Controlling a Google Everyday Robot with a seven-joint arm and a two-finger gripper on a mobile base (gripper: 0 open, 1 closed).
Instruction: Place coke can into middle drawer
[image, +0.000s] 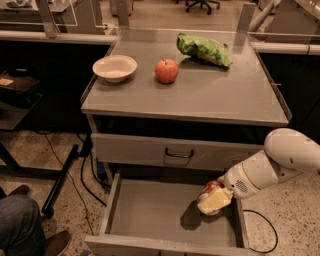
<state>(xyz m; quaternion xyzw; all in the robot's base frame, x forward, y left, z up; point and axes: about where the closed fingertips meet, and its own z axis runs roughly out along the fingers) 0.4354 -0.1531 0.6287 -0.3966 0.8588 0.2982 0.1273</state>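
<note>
The middle drawer (150, 212) is pulled open at the bottom of the cabinet, with a grey floor and low side walls. My gripper (214, 201) reaches in from the right and hangs over the drawer's right side, just above the floor. It is shut on the coke can (210, 187), whose red body shows behind a pale yellow finger (216, 200). The can casts a shadow on the drawer floor to its left.
Above the open drawer is a closed drawer front with a black handle (179, 153). On the cabinet top stand a white bowl (114, 68), a red apple (166, 70) and a green bag (204, 49). A person's leg (20, 225) is at lower left, and cables lie on the floor.
</note>
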